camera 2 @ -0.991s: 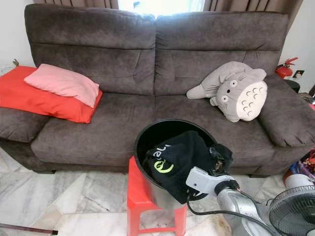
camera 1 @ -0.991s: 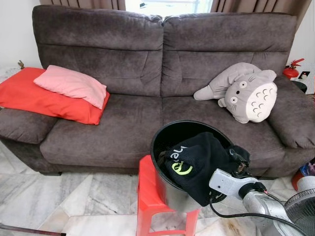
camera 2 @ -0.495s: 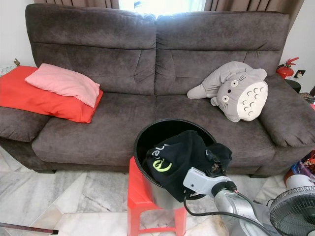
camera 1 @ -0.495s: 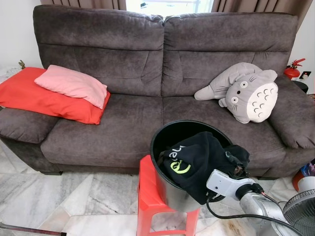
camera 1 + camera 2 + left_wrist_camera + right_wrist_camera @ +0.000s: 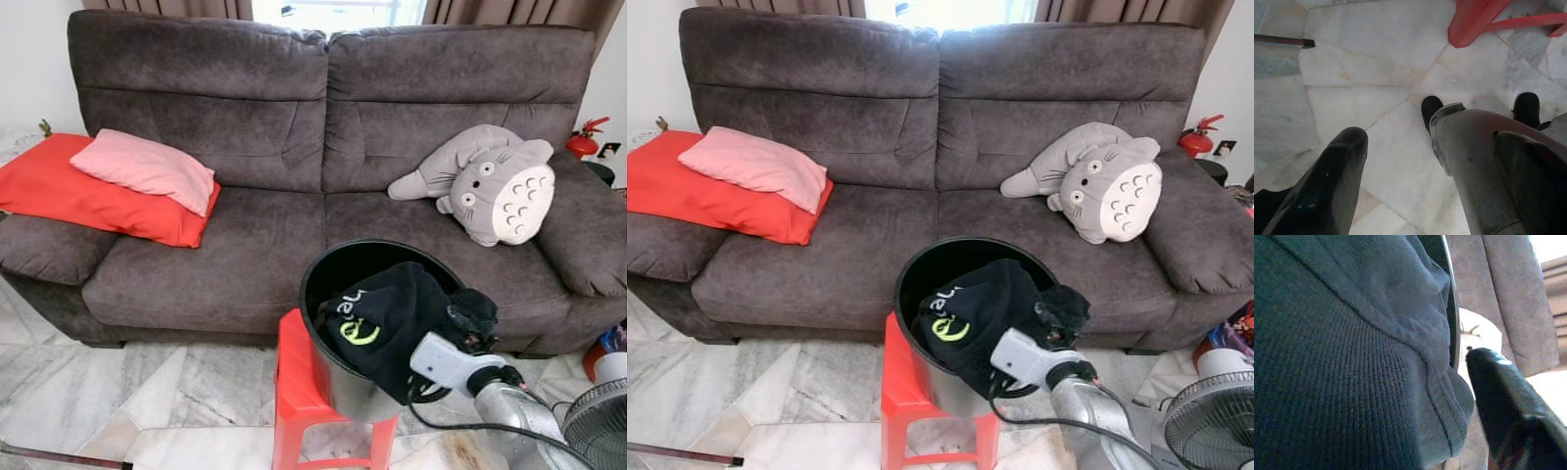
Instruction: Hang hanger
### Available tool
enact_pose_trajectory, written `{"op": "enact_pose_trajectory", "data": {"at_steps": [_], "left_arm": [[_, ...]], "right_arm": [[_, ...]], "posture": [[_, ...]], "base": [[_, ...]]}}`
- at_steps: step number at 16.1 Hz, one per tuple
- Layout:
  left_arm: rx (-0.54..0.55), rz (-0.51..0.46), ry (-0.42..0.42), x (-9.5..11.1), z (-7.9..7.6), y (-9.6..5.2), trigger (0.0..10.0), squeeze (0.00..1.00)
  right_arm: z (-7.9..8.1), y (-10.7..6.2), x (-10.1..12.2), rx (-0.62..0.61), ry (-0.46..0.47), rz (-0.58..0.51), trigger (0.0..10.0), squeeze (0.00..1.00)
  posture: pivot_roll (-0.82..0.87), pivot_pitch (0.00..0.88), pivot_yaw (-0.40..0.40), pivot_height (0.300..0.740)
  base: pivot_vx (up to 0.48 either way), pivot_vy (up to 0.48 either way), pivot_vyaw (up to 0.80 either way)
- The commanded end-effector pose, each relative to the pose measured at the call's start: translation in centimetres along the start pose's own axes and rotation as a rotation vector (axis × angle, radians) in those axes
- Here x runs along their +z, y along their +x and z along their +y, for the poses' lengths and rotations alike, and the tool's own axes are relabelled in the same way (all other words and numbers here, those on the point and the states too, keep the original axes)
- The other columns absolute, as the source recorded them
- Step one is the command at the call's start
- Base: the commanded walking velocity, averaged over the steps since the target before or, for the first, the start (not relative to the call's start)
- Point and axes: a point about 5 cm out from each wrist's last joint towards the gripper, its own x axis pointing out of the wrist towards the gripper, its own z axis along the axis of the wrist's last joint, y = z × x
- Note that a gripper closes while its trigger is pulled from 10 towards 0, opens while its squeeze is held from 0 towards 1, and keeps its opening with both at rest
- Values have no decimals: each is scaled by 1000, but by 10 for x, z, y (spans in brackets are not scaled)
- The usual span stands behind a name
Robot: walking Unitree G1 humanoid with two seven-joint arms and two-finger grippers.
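A black bucket point(image 5: 333, 257) stands on a red plastic stool point(image 5: 294, 372) in front of the sofa. A black garment point(image 5: 382, 318) with a green logo spills over the bucket's near right rim. My right gripper point(image 5: 468, 325) reaches in from the lower right and is pressed into the bunched cloth at that rim. In the right wrist view, ribbed dark cloth point(image 5: 1327, 357) lies right against the camera, with the bucket rim point(image 5: 1452, 323) behind it. My left gripper point(image 5: 1428, 138) hangs open over the marble floor, beside my own leg.
A dark brown sofa point(image 5: 245, 245) spans the back, with a red cushion point(image 5: 59, 191), a pink pillow point(image 5: 147, 168) and a grey plush toy point(image 5: 490, 186) on it. A fan point(image 5: 598, 426) stands at the lower right. A thin rod point(image 5: 59, 457) lies on the floor at the lower left.
My right wrist has edged a little toward the bucket, and the bunched cloth at the rim sits slightly higher. The whole view has shifted slightly.
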Motion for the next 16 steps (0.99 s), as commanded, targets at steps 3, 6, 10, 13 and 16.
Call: {"op": "enact_pose_trajectory", "data": {"at_steps": [3, 6, 10, 13, 16], "left_arm": [[6, 49, 9, -12, 4, -3, 10000, 0], [7, 46, 8, -11, 4, -2, 10000, 0], [11, 40, 6, -8, 6, -2, 10000, 0], [16, 31, 6, -5, 9, -2, 10000, 0], [19, 23, 7, -2, 11, -1, 10000, 0]], "right_arm": [[-4, 0, -4, -23, 91, 33, 0, 0], [-6, 1, -3, -33, 142, 44, 0, 0], [-9, 2, -3, -52, 231, 60, 0, 0], [-14, 4, -3, -87, 403, 85, 0, 0], [-26, 6, 3, -163, 795, 111, 0, 0]], "posture": [[-90, 50, 15, 740], [-93, 51, 16, 740], [-94, 50, 19, 740], [-92, 41, 22, 740], [-89, 22, 24, 740]], "base": [[0, 0, 0], [0, 0, 0], [0, 0, 0], [0, 0, 0], [0, 0, 0]]}}
